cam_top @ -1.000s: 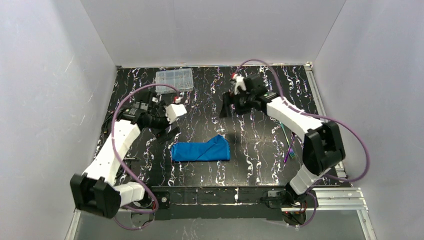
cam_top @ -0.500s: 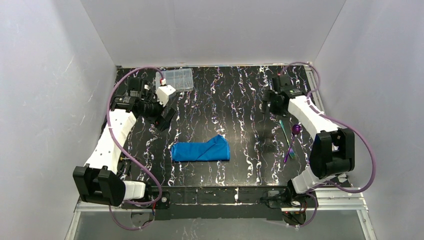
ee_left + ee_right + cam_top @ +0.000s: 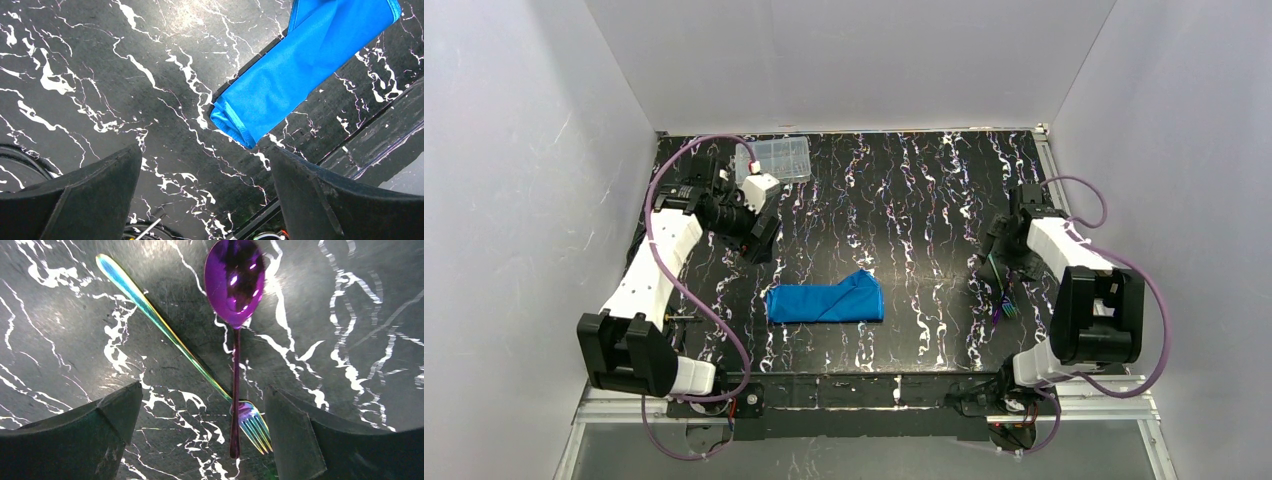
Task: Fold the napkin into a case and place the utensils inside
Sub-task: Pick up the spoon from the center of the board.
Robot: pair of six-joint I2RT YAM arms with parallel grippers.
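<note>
Overhead and wrist views of the black, white-veined counter (image 3: pixel 904 190). At left, the left fingers (image 3: pixel 757 238) hang over the far-left part of the counter, spread wide and holding nothing. A clear box (image 3: pixel 772 158) sits just beyond them at the far edge. In the left wrist view these fingers (image 3: pixel 95 195) frame bare marbled surface, and one short end of the case (image 3: pixel 295 70) lies ahead of them, apart from both tips. Centre: the case (image 3: pixel 824 300), bright blue cloth folded into a narrow rectangle with a diagonal flap edge towards its right end, lies flat nearer the front edge, well apart from both arms. At right, the right fingers (image 3: pixel 1002 243) are likewise spread and empty, poised over the utensils (image 3: pixel 1002 295), which lie on the counter near its right edge. The right wrist view shows a purple spoon (image 3: pixel 234 280) and an iridescent green fork (image 3: pixel 150 315) between the fingers (image 3: pixel 305 440). The spoon handle crosses the fork just behind its tines, and neither finger touches them
</note>
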